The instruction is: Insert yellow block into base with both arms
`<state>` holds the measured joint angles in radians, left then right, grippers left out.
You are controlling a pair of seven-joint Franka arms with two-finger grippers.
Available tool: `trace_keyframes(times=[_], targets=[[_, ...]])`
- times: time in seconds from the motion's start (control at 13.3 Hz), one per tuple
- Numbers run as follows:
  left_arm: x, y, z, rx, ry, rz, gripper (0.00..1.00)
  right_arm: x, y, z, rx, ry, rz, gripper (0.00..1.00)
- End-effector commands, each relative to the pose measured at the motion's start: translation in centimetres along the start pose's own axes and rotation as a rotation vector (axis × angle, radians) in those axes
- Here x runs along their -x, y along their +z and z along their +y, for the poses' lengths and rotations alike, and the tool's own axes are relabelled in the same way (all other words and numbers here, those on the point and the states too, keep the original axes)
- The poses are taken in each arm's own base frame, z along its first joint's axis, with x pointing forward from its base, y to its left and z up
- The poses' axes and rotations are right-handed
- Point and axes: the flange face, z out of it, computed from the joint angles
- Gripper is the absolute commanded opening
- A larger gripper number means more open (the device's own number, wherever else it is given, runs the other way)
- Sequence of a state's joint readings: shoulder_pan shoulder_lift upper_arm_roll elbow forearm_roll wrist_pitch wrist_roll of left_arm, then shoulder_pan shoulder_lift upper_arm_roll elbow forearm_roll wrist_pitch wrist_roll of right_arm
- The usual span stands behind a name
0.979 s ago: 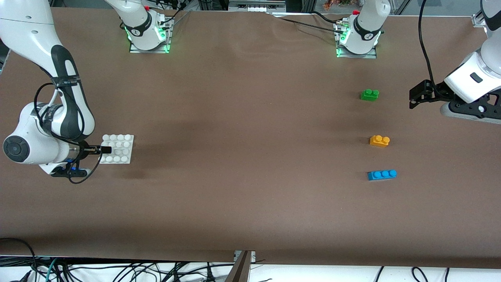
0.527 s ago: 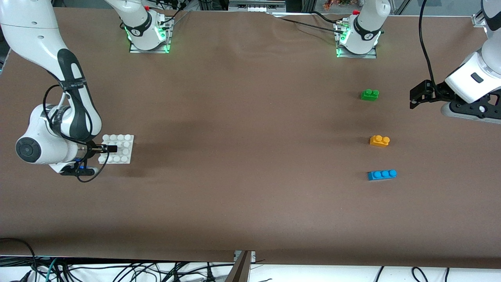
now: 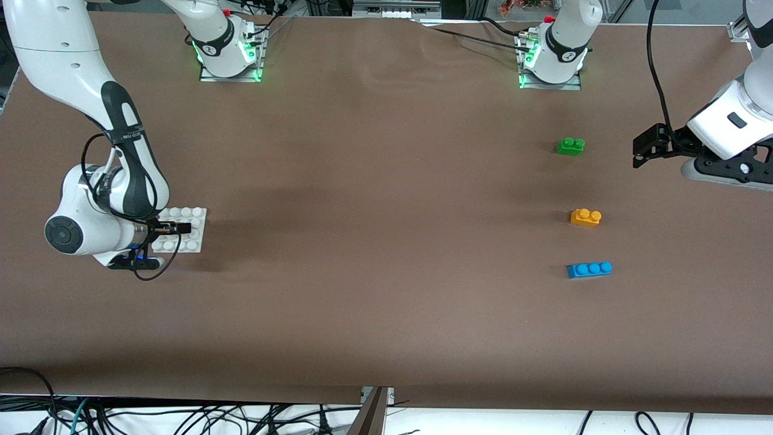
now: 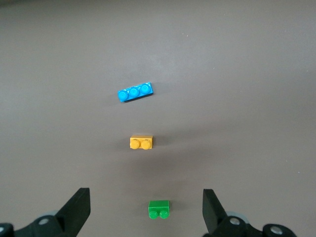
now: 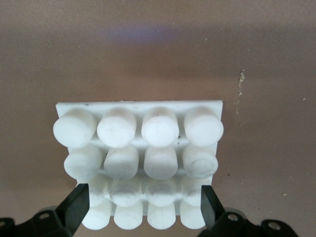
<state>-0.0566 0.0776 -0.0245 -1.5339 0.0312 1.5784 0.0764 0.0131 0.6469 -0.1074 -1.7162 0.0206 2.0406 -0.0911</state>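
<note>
The right pincer (image 3: pixel 181 228) spreads its fingers over the base (image 3: pixel 194 243), hiding part of it. The left pincer (image 3: pixel 638 152) hangs open over the table (image 3: pixel 386 241) near the green brick (image 3: pixel 570 146), apart from the yellow block (image 3: pixel 585 217).

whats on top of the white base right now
No brick sits on the base, only its own studs. The open right pincer straddles it; part of it is hidden under that arm in the front view.
</note>
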Motion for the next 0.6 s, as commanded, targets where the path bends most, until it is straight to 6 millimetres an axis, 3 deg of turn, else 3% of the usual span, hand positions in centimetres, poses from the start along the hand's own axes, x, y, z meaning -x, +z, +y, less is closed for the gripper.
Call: trace_keyframes(times=[0.0,0.53], targets=[[0.0,-0.4,0.0,0.014,-0.004,0.003,1.00,0.1,0.1,0.4,0.005,-0.004,0.011,1.00],[0.0,-0.5,0.1,0.014,-0.003,0.005,1.00,-0.2,1.2,1.0,0.015,-0.002,0.013,1.00]])
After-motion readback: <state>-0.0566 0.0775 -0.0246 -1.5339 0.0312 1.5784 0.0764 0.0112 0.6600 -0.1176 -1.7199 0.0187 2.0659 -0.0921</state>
